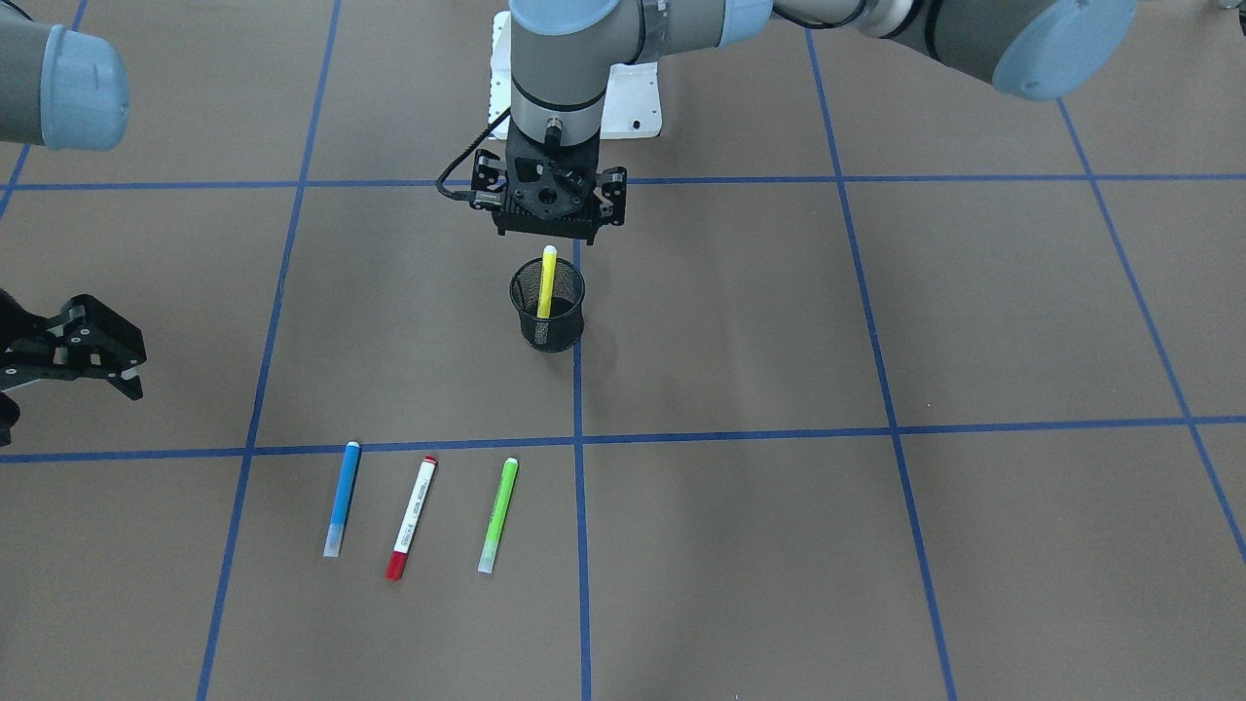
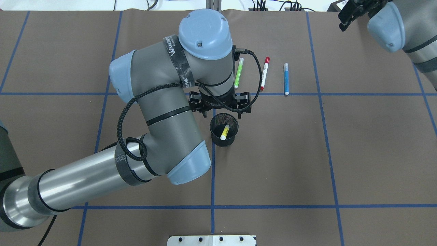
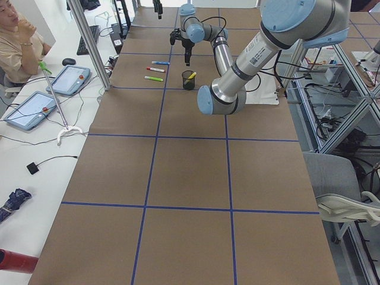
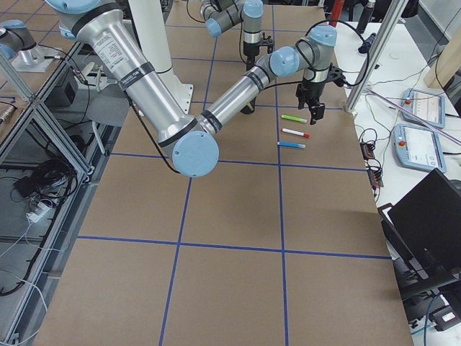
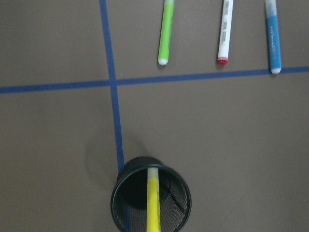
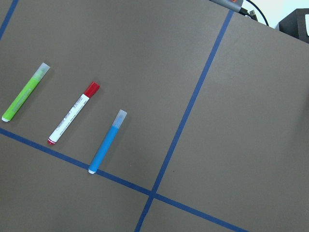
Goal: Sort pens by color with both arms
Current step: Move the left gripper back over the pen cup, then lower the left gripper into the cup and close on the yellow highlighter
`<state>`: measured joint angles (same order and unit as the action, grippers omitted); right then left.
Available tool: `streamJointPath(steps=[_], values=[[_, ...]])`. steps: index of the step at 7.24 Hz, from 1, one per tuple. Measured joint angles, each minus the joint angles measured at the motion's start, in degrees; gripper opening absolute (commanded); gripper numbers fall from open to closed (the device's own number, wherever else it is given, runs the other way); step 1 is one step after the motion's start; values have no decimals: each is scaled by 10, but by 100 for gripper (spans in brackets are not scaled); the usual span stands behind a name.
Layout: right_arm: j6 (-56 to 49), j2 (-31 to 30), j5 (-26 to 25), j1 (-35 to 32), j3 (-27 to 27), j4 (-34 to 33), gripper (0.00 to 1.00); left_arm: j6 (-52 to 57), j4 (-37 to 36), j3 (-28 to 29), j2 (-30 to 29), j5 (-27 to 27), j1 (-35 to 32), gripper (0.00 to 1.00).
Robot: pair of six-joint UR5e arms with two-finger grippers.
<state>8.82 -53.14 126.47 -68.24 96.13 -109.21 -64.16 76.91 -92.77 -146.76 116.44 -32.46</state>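
Note:
The yellow pen stands tilted in the black mesh cup at the table's middle; it also shows in the left wrist view. My left gripper hangs just above its tip, jaws spread, holding nothing. The blue pen, the white pen with red ends and the green pen lie side by side on the table beyond the cup. My right gripper hovers off to the side of them, open and empty.
The white mounting pedestal stands at the robot's side of the table. Blue tape lines cross the brown table cover. My left arm's elbow overhangs the table beside the cup. An operator sits at a side desk.

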Motion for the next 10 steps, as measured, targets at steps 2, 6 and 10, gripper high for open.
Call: streamJointPath(steps=[2,6,10], values=[[0,-1,-1,0,1,0,100,-1,-11,28,2,27,2,90],[-2,-3,-2,0,1,0,100,0,-1,103,-26,32,1,54],[-4,-4,-2,1,1,0,100,0,10,129,-32,51,3,53]])
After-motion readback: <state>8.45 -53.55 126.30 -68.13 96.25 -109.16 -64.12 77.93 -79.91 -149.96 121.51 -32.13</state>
